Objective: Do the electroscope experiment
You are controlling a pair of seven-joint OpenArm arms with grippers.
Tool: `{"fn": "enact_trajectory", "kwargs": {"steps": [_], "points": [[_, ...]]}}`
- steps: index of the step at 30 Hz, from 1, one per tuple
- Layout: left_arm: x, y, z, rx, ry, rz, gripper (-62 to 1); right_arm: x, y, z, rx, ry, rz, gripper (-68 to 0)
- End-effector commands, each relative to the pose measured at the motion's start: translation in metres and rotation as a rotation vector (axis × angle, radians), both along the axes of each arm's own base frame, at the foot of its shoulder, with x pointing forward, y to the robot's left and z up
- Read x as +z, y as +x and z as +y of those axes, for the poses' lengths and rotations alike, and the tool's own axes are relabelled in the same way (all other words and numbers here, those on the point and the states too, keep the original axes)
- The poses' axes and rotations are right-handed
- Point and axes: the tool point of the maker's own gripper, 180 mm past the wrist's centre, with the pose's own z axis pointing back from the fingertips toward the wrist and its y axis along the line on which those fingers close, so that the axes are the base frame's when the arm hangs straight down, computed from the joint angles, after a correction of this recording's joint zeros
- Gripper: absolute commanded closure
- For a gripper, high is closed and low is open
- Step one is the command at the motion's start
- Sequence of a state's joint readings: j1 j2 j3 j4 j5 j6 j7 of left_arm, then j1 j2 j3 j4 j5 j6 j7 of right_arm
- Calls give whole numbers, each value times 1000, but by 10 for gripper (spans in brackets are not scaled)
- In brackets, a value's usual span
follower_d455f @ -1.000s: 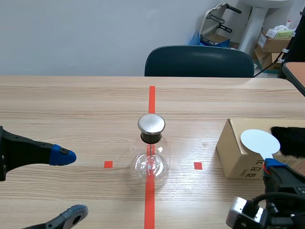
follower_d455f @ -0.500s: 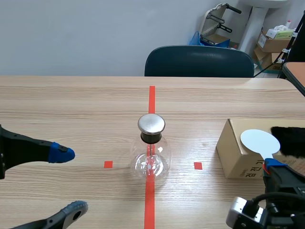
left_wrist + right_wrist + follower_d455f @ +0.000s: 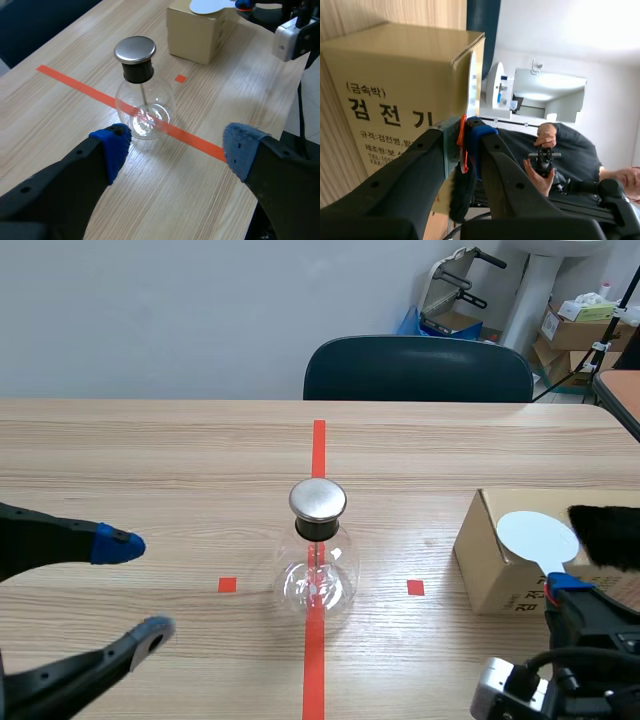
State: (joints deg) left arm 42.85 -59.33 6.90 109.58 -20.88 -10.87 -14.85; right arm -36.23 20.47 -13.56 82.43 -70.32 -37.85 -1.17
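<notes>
The electroscope, a round glass flask (image 3: 318, 575) with a black neck and a metal cap (image 3: 318, 499), stands on the red tape line at mid-table. My left gripper (image 3: 135, 590) is open at the left, well short of the flask (image 3: 144, 107), which lies ahead between its blue pads (image 3: 114, 145). My right gripper (image 3: 562, 587) is at the front right, shut on the orange handle of a white disc paddle (image 3: 537, 536). The disc (image 3: 471, 80) hangs over the top of the cardboard box (image 3: 395, 85).
The cardboard box (image 3: 500, 560) sits right of the flask with a black fur piece (image 3: 605, 535) on it. A dark chair (image 3: 418, 368) stands behind the table's far edge. A person's hand (image 3: 542, 167) shows beyond the box in the right wrist view.
My left gripper has drawn back toward the left and its fingers have closed a little. The white disc has shifted slightly left over the box.
</notes>
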Motion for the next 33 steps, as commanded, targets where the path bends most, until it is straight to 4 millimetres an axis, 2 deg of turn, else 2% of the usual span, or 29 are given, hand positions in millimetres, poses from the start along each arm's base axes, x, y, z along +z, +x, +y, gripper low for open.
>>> {"fn": "enact_trajectory", "kwargs": {"steps": [1,5,7,13,20,29,33], "points": [[7,2,-5,-5,-24,-23,-286,15,4,-3,10,-3,-72,-9],[4,3,-5,-17,17,-67,-89,33,8,1,18,19,-154,-9],[0,5,-4,-15,32,-79,-17,39,13,3,11,31,-178,-9],[-22,9,-2,9,37,-50,-17,58,37,17,-13,66,-271,-9],[-50,22,3,61,47,-21,-17,73,53,43,0,89,-341,-9],[-82,38,5,89,65,9,-17,80,54,75,49,81,-375,-9],[-96,44,6,107,72,29,-17,79,52,81,36,100,-369,-9]]}}
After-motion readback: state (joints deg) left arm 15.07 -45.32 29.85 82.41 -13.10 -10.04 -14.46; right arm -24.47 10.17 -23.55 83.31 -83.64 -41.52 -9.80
